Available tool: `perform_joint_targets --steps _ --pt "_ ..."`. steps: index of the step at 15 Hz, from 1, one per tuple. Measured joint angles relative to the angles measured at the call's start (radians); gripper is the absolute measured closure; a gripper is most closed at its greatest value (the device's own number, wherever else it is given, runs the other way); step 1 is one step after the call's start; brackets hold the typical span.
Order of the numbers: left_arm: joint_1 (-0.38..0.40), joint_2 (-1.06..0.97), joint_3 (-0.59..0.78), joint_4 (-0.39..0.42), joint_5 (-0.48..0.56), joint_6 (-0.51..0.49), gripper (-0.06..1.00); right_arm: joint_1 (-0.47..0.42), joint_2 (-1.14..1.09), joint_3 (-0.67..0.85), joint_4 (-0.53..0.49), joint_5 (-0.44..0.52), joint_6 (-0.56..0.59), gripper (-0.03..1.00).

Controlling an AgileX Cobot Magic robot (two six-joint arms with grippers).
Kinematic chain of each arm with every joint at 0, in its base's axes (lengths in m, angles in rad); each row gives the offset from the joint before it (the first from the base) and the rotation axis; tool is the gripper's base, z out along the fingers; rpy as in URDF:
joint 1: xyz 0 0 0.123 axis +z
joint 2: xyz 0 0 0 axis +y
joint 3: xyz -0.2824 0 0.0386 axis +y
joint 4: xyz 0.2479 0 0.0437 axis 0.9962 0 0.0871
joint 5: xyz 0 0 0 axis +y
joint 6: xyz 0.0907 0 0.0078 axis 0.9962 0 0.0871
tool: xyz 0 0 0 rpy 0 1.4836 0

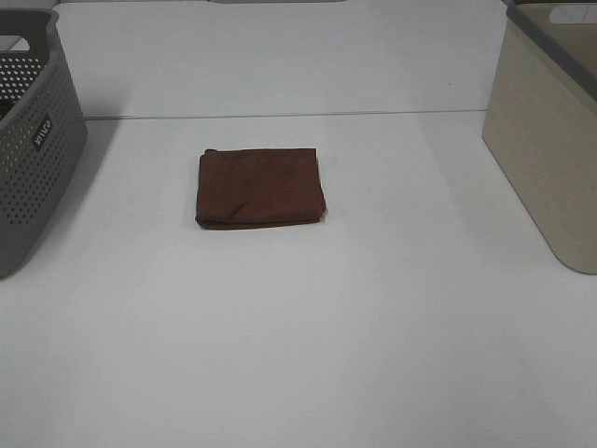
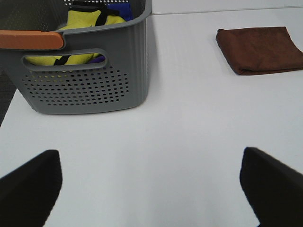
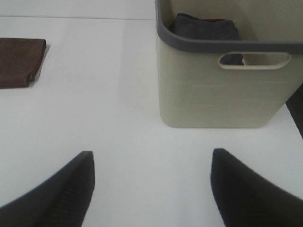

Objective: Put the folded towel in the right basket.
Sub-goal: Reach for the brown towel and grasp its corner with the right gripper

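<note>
A brown folded towel (image 1: 260,187) lies flat on the white table, a little left of centre. It also shows in the left wrist view (image 2: 261,49) and at the edge of the right wrist view (image 3: 20,61). The beige right basket (image 1: 548,140) stands at the right edge; in the right wrist view (image 3: 222,90) it holds a dark folded cloth (image 3: 204,27). Neither arm shows in the exterior high view. My left gripper (image 2: 151,189) is open and empty, well short of the towel. My right gripper (image 3: 151,189) is open and empty in front of the beige basket.
A grey perforated basket (image 1: 33,140) stands at the left edge; in the left wrist view (image 2: 90,71) it holds yellow and blue items (image 2: 92,21). The white table (image 1: 298,355) spreads wide around the towel.
</note>
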Motion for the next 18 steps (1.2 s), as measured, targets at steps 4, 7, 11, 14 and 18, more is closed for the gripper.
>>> perform_joint_targets --steps 4,7,11,14,18 --pt "0.0 0.0 0.0 0.0 0.0 0.0 -0.02 0.0 0.346 -0.169 0.003 -0.106 0.0 0.3" --pt "0.0 0.0 0.0 0.0 0.0 0.0 -0.02 0.0 0.582 -0.316 0.017 -0.109 0.0 0.3" --pt "0.0 0.0 0.0 0.0 0.0 0.0 -0.02 0.0 0.959 -0.615 0.053 -0.064 -0.02 0.3" --pt "0.0 0.0 0.0 0.0 0.0 0.0 -0.02 0.0 1.194 -0.85 0.17 0.066 -0.115 0.3" --pt "0.0 0.0 0.0 0.0 0.0 0.0 -0.02 0.122 1.453 -1.085 0.253 0.111 -0.175 0.3"
